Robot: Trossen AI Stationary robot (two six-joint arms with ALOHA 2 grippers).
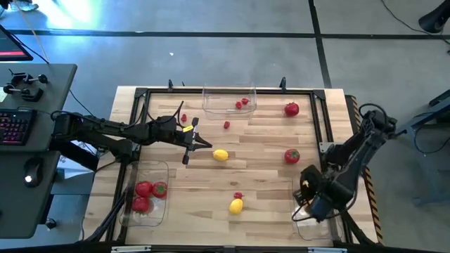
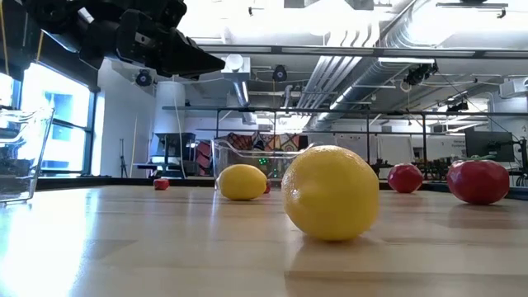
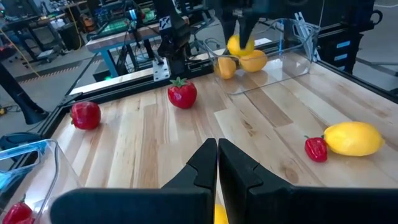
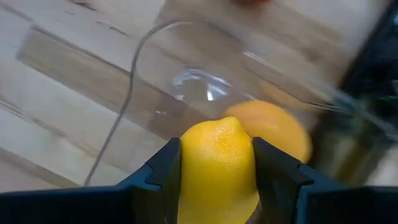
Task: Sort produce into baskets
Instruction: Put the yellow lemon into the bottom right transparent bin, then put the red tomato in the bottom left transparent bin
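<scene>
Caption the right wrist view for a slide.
Right gripper holds a yellow lemon above the clear bin, an orange lemon already inside.

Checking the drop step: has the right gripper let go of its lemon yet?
No, in the right wrist view the right gripper has its fingers pressed on both sides of a yellow lemon above the clear basket.

Two black jointed arms, the left hand (image 1: 199, 143) marked with a yellow tag.

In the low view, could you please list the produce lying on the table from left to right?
Small red berry → far lemon → near lemon → far tomato → nearer tomato.
</scene>
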